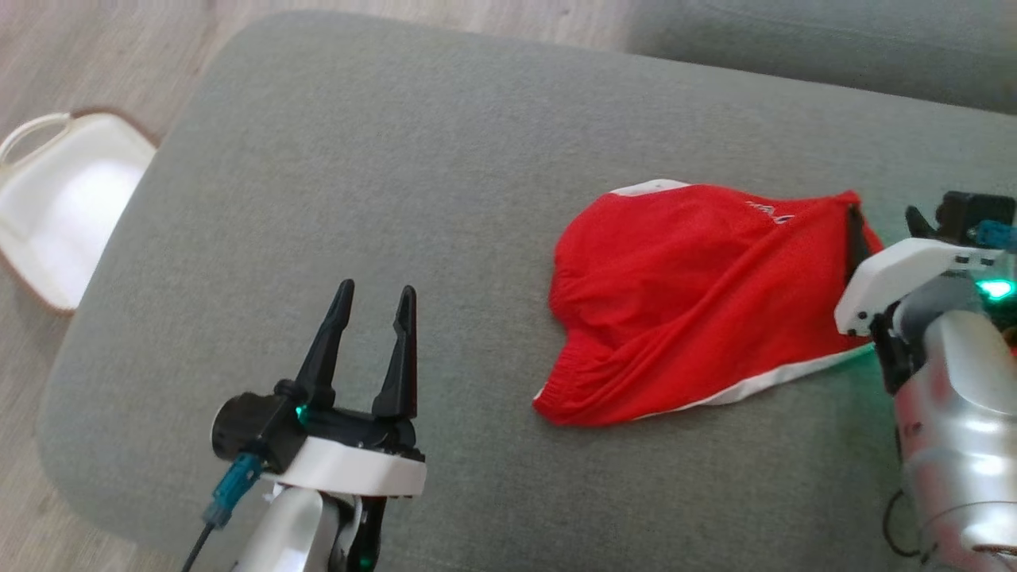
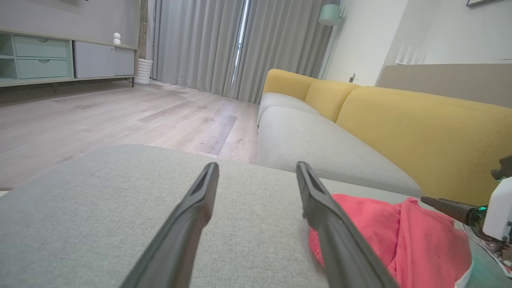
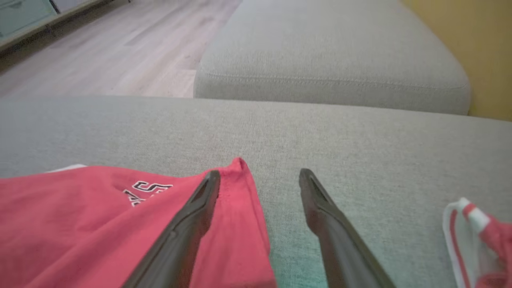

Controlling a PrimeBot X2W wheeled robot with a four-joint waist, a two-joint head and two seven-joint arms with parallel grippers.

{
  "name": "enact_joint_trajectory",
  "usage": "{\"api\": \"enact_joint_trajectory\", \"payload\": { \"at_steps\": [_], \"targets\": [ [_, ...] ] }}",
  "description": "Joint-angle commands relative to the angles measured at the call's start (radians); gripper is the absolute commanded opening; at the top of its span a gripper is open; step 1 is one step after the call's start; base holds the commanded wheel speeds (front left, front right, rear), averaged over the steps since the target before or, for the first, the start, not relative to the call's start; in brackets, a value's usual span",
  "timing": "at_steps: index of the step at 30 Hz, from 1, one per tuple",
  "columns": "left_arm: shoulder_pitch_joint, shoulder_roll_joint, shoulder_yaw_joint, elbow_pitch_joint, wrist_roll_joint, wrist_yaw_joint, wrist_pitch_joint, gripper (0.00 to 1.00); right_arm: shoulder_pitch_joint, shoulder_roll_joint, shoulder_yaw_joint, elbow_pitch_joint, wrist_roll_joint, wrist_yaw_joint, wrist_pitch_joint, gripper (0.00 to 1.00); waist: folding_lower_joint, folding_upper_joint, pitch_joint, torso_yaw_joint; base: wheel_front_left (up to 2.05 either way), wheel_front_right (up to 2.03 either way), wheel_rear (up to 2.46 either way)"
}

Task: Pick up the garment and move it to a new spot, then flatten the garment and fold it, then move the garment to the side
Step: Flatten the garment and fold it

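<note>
The garment is red with white trim and white lettering, lying crumpled on the right half of a grey cushion. My right gripper is at its right edge and open. In the right wrist view, the right gripper has one finger lying over the garment and the other over bare cushion. My left gripper stands open over the cushion, left of the garment, holding nothing. The left wrist view shows the left gripper, with the garment low on the right.
A white basket sits on the wooden floor left of the cushion. A sofa with grey seats and yellow backs lies beyond. Another red and white cloth lies right of my right gripper.
</note>
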Motion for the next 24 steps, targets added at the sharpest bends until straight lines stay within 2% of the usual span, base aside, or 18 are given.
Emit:
{"api": "enact_joint_trajectory", "payload": {
  "at_steps": [1, 6, 11, 13, 19, 24],
  "targets": [
    [-0.022, 0.001, 0.037, -0.029, 0.005, 0.005, -0.008, 1.00, -0.027, 0.010, 0.033, -0.037, 0.010, -0.001, -0.031, 1.00, 0.0000, 0.0000, -0.023, -0.028, 0.00, 0.00, 0.00],
    [-0.001, 0.001, 0.062, -0.031, 0.018, 0.006, -0.008, 1.00, 0.040, 0.030, 0.083, -0.112, 0.057, -0.001, -0.131, 1.00, 0.0000, 0.0000, -0.067, -0.081, 0.00, 0.00, 0.00],
    [0.021, 0.001, 0.090, -0.043, 0.027, 0.007, -0.008, 1.00, 0.165, 0.057, 0.187, -0.270, 0.174, -0.001, -0.198, 1.00, 0.0000, 0.0000, -0.097, -0.126, 0.00, 0.00, 0.00],
    [0.025, 0.001, 0.095, -0.047, 0.028, 0.007, -0.008, 1.00, 0.198, 0.060, 0.212, -0.312, 0.197, -0.001, -0.206, 1.00, 0.0000, 0.0000, -0.101, -0.135, 0.00, 0.00, 0.00],
    [0.045, 0.001, 0.105, -0.054, 0.039, 0.003, -0.008, 1.00, 0.402, 0.067, 0.298, -0.567, 0.287, -0.001, -0.235, 1.00, 0.0000, 0.0000, -0.111, -0.177, 0.00, 0.00, 0.00],
    [0.050, 0.001, 0.104, -0.048, 0.044, -0.002, -0.008, 1.00, 0.528, 0.070, 0.325, -0.708, 0.329, -0.001, -0.234, 1.00, 0.0000, 0.0000, -0.112, -0.190, 0.00, 0.00, 0.00]
  ]
}}
